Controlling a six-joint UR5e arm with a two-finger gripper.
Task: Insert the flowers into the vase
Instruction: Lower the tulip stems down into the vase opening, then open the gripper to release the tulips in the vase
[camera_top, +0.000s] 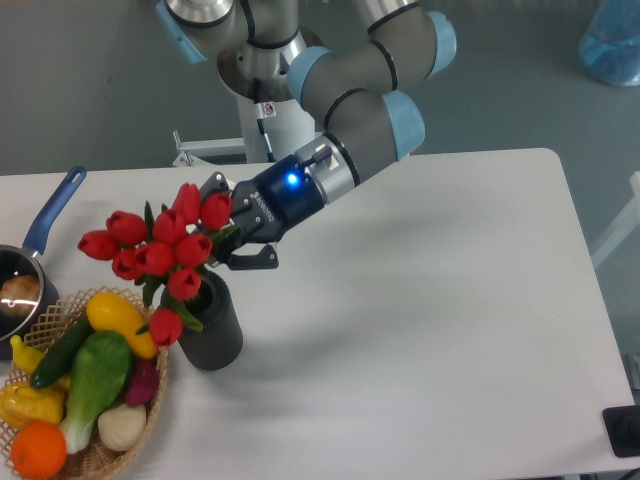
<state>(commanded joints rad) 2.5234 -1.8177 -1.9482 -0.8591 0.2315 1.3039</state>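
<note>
Single fixed camera, raised, facing the arm's base (265, 60) at top centre, looking down across the white table (450, 330); mid-range, left table edge cropped.

Flowers (160, 245) above vase (212, 335) (gripper (240, 235) holding stems)

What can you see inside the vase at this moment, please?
The flowers are held above the mouth of the vase, their buds and leaves spreading above the rim. The stem ends and part of the vase's dark interior are covered, so its depth cannot be seen.
</note>
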